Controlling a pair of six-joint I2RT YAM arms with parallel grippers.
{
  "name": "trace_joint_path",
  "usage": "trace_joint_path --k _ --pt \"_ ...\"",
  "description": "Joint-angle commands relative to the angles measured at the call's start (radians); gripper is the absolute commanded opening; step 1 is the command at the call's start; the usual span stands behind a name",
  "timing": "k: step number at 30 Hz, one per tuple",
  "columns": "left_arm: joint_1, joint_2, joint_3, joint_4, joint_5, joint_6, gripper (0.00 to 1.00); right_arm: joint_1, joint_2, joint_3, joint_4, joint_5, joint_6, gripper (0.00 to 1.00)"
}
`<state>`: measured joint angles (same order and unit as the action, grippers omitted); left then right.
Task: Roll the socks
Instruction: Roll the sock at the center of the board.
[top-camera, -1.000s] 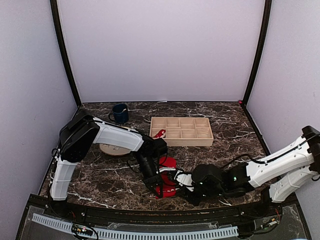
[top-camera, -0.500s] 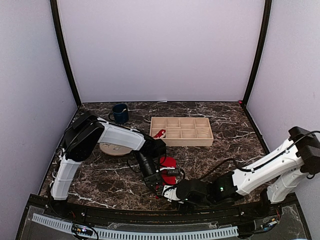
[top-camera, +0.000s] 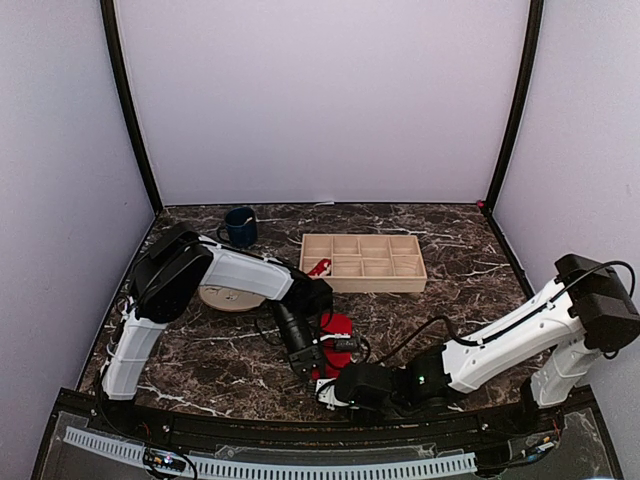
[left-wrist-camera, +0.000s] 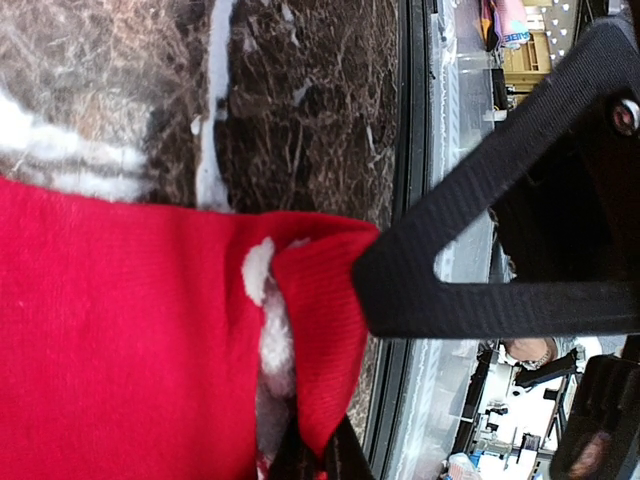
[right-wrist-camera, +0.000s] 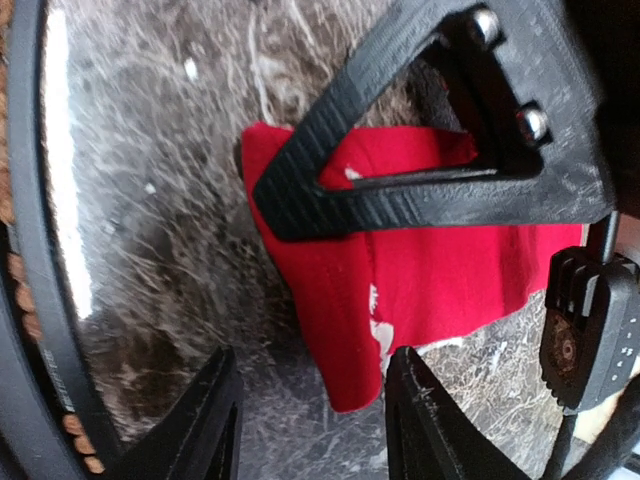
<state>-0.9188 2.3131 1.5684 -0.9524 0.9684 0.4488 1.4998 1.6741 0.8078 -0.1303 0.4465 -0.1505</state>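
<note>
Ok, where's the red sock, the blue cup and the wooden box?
red sock (right-wrist-camera: 440, 270), right wrist view, middle of the cloth.
blue cup (top-camera: 240, 228), top view, its side.
wooden box (top-camera: 363, 284), top view, front wall.

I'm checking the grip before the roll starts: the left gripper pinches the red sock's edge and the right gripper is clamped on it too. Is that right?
Not quite. The left gripper does pinch the red sock at its edge, but the right gripper is not clamped on it. The right wrist view shows its jaws standing apart, with only the sock's corner lying between them.
</note>
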Motion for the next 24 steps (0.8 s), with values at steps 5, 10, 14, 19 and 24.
trace_joint_path --k 5,10,14,19,24 --pt "0.005 0.033 0.002 0.002 -0.086 0.026 0.03 -0.066 0.009 0.045 -0.05 -0.047 -0.084 0.42" --pt "0.005 0.037 0.005 0.0 -0.097 0.022 0.03 -0.089 0.014 0.063 -0.084 -0.106 -0.114 0.37" --pt "0.005 0.041 0.012 -0.004 -0.1 0.021 0.04 -0.096 0.02 0.072 -0.105 -0.143 -0.121 0.34" --pt "0.006 0.043 0.016 -0.006 -0.102 0.021 0.04 -0.1 0.056 0.088 -0.127 -0.17 -0.114 0.25" --pt "0.009 0.044 0.015 -0.005 -0.113 0.018 0.04 -0.107 0.061 0.097 -0.138 -0.199 -0.103 0.09"
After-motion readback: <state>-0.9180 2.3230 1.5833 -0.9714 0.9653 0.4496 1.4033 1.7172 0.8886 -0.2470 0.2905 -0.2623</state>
